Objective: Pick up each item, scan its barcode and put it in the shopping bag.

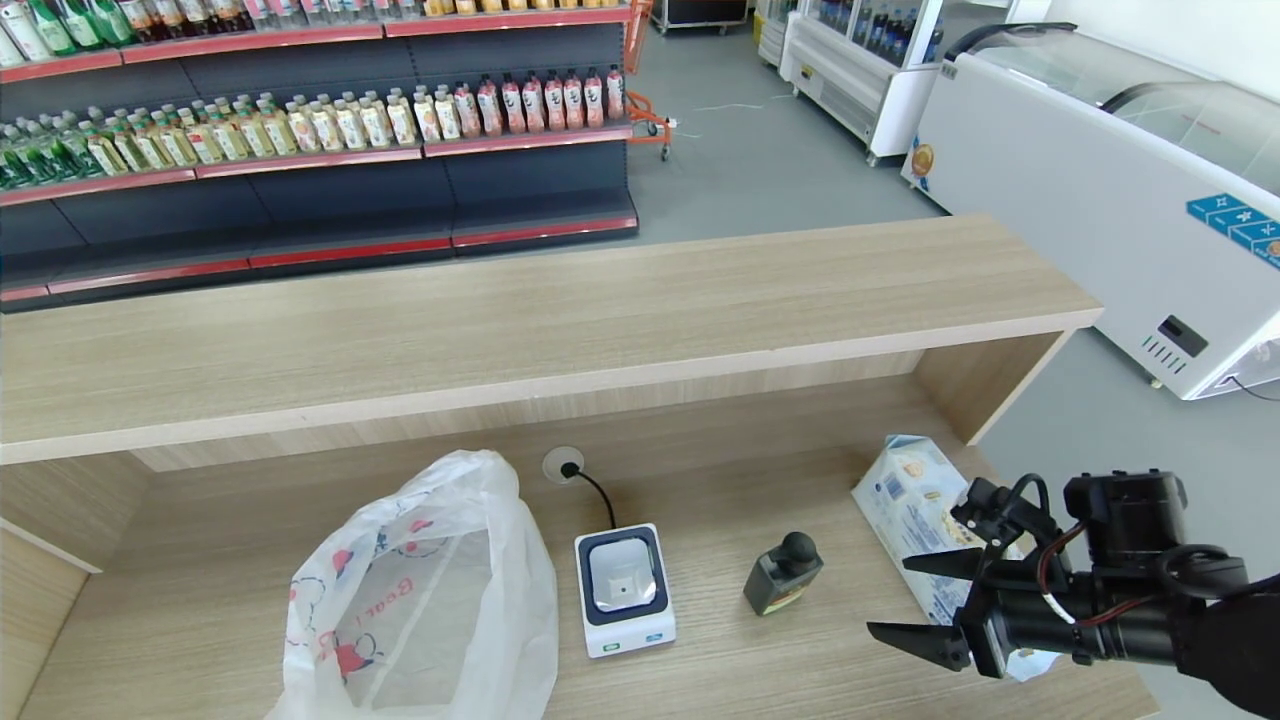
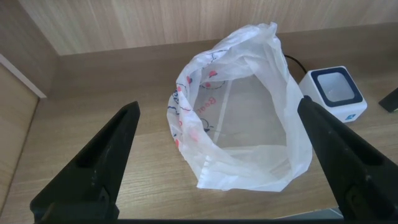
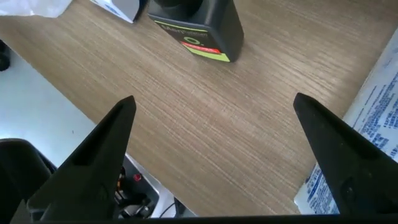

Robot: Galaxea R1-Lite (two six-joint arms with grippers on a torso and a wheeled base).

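Shopping bag: we see a white, see-through plastic shopping bag with red prints (image 1: 420,590) (image 2: 242,124) on the left part of the pale wooden counter (image 1: 750,670). Its mouth gapes open, and we can make out nothing inside.
Scanner: a small white box-shaped barcode scanner with a dark-framed glass window (image 1: 623,588) (image 2: 333,93) sits just beside the bag, on its right. A black cable (image 1: 597,495) runs from the scanner to a round grey grommet (image 1: 563,465) at the back of the counter.
Bottle: a dark squat bottle with a round black cap and a yellow-green label (image 1: 782,578) (image 3: 199,25) is near the scanner's right side, not touching it. We take it to be upright.
Package: a white-and-blue printed carton (image 1: 905,500) (image 3: 373,124) lies at the counter's right end, its near end hidden behind the right arm.
Left gripper (image 2: 219,104): it is held back on the near side of the bag, pointing toward it, fingers spread wide and grasping nothing.
Right gripper (image 1: 887,595) (image 3: 214,98): it hovers over bare wood between the bottle and the carton, fingers released and empty.
Background: we see store shelves lined with drink bottles (image 1: 320,120) and a white chest freezer (image 1: 1100,200).
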